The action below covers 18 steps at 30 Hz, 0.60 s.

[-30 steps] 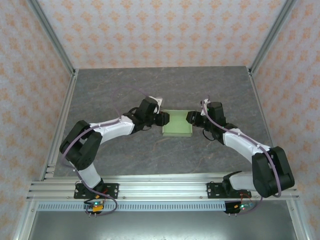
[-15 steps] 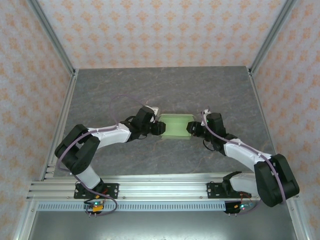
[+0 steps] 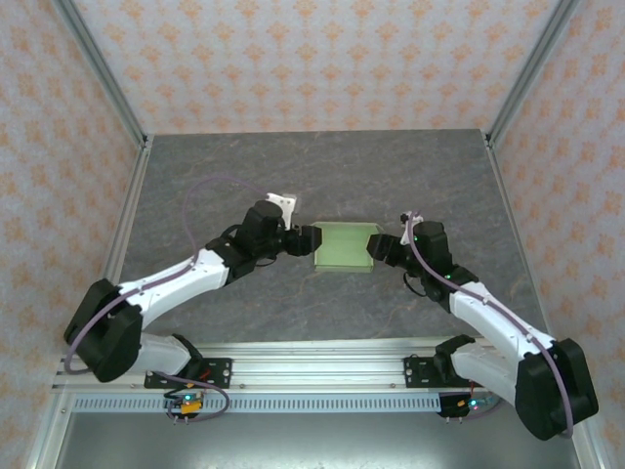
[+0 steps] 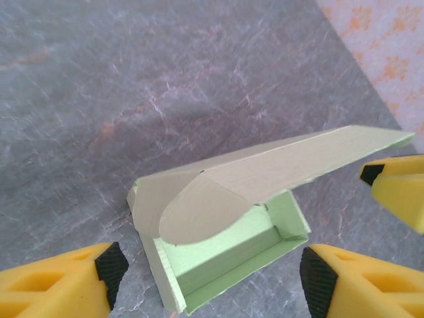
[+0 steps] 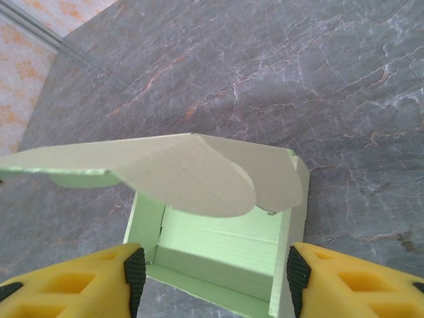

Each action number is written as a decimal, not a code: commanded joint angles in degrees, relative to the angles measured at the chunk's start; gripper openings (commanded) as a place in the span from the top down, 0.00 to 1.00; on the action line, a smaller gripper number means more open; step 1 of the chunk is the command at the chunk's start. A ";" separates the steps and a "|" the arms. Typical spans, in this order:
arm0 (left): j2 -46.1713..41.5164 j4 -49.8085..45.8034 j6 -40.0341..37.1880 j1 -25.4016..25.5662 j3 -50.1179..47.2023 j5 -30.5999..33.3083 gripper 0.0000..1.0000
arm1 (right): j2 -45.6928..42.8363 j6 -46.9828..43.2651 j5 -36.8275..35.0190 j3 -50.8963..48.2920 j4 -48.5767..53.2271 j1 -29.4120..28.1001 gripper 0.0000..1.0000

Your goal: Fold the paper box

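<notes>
The paper box [image 3: 345, 246] is a small pale-green low box resting mid-table, its lid hinged up at a slant. My left gripper [image 3: 311, 239] stands open just off its left side, and my right gripper [image 3: 376, 250] stands open off its right side. In the left wrist view the box [image 4: 228, 255] lies between and beyond my open left gripper [image 4: 213, 271], with a rounded flap [image 4: 199, 212] hanging under the raised lid [image 4: 311, 156]. In the right wrist view the open right gripper [image 5: 216, 270] straddles the box's [image 5: 218, 242] near wall, pads not pressing it.
Grey stone-patterned table [image 3: 322, 176] with free room behind and in front of the box. Patterned walls and metal posts [image 3: 103, 73] close it in on three sides. An aluminium rail [image 3: 312, 366] carries the arm bases at the near edge.
Both grippers have opened and drawn slightly back from the box's sides. The left arm has stretched higher and further left. The box's lid is still up.
</notes>
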<state>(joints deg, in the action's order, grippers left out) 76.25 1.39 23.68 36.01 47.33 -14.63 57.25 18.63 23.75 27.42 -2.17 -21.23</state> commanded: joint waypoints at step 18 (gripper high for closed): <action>10.28 0.45 -4.40 0.40 6.02 -2.31 0.33 | 12.50 -7.44 1.12 9.73 2.28 -0.16 0.49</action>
<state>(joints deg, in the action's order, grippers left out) 85.41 -0.54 20.47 36.01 51.00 -16.14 68.99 13.52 24.40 34.89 -0.78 -21.23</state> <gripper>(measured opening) 0.672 0.511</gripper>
